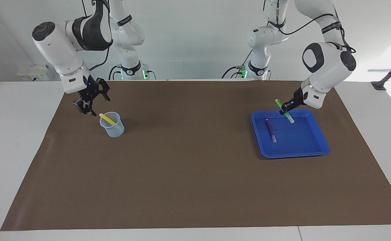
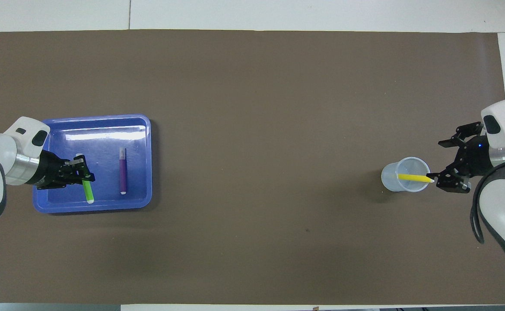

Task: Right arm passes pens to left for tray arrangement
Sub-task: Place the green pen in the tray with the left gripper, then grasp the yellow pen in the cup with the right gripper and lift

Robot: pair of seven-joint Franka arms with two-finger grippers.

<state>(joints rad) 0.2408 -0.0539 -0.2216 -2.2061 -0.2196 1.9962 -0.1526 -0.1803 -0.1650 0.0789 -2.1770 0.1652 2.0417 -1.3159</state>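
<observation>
The left gripper [image 1: 285, 109] is clamped on the green pen [image 1: 284, 111], holding it tilted over the inside of the tray [image 1: 319, 134], with the pen's pale lower end pointing down into the tray. Whether that end touches the tray floor cannot be told. The purple pen [image 1: 271, 130] lies flat inside the tray, toward the edge that faces the table's middle, apart from the green one.

The right gripper [image 1: 85, 105] hangs just beside the clear cup [image 1: 112, 124], at the raised end of the yellow pen [image 1: 108, 120] that leans in it. Its jaws stand apart and grip nothing.

Risks, as judged:
- Released at this tilt, the green pen may drop end-first, roll against the purple pen, or come to rest on the tray rim.
- The cup looks light. A jaw that nudges its rim or drags the yellow pen sideways could tip it over on the brown mat [image 1: 188, 174].
- A grip at the yellow pen's very tip may let it pivot or slip during lifting.
</observation>
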